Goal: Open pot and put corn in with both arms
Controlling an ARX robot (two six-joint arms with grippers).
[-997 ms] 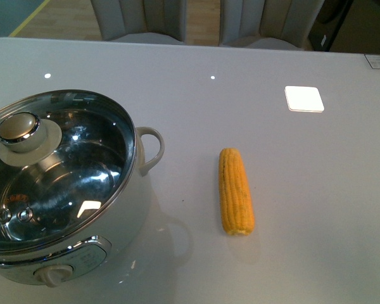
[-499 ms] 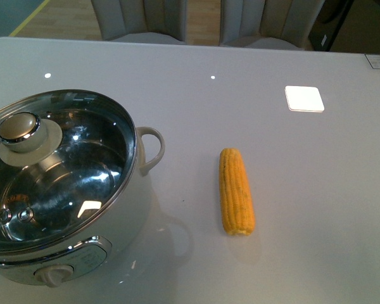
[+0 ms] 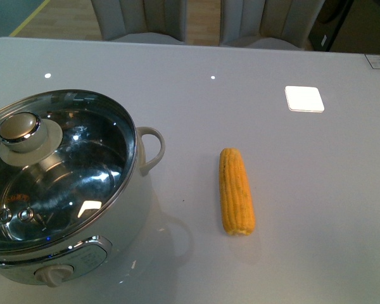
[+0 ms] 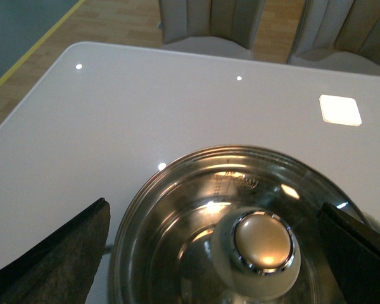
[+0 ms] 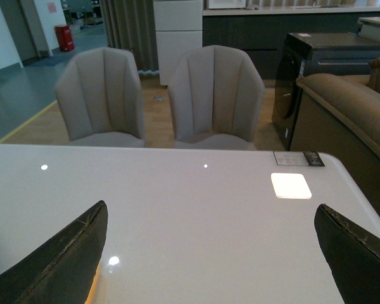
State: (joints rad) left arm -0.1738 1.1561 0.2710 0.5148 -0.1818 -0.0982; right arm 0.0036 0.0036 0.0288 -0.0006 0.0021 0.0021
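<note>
At the near left of the worktop stands the pot, its white body cut off by the left edge of the front view. The glass lid is on, seated inside the steel rim, with the lid knob off-centre toward the far left. A loop handle juts from the pot's right side, and a dial sits on its near face.

The corn lies flat to the right of the pot. It runs near to far, its near end tipped slightly right. It is well apart from the handle, with bare worktop between them and on all its other sides. Far right of it a bright square lies on the surface. The worktop's far edge curves at the left corner, and two chairs stand just beyond it.

Neither arm shows in the front view. In the left wrist view the left end effector hangs over the lid, released, its dark fingers spread wide to either side of the lid knob and touching nothing. In the right wrist view the right end effector is also released and grasping nothing. Its fingers are wide apart over bare worktop, facing the chairs and the far edge.
</note>
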